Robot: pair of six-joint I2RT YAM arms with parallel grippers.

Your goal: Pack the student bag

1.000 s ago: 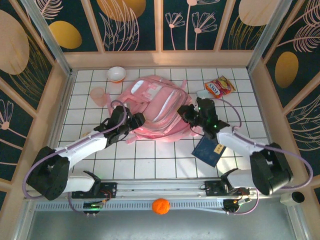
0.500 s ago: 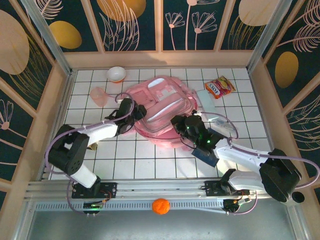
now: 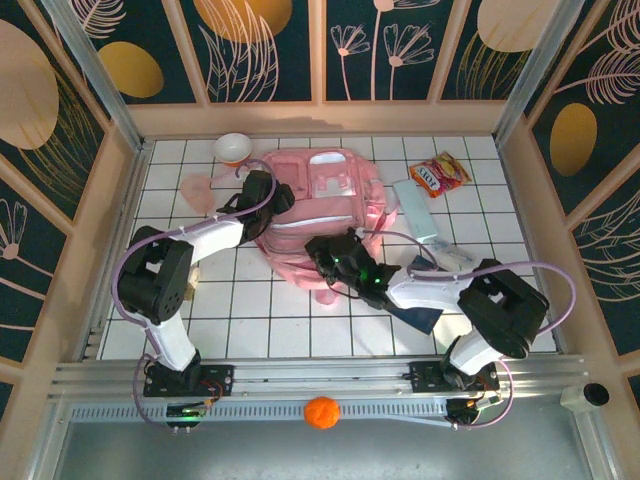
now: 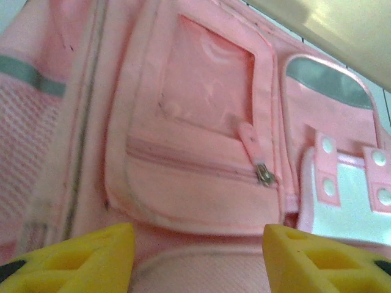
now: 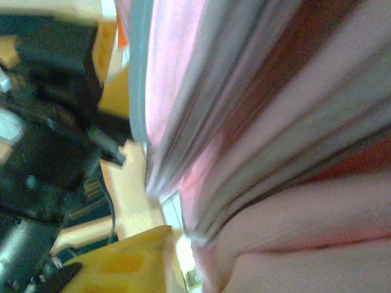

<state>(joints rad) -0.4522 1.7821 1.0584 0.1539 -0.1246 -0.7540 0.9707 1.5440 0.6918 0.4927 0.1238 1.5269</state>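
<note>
At student bag (image 3: 320, 190) left side | left arm (image 3: 215, 238) outstretched | left fingers (image 4: 79, 256) apart

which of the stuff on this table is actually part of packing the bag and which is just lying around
For the job: student bag, with the left claw and right claw by it; probably to go in: dark blue book, pale flat case, snack packet.
Probably just lying about: bowl, pink cup, orange ball.

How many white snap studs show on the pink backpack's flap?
4 white snap studs: two on each pink tab of the large pink fabric backpack; more may be hidden.
</note>
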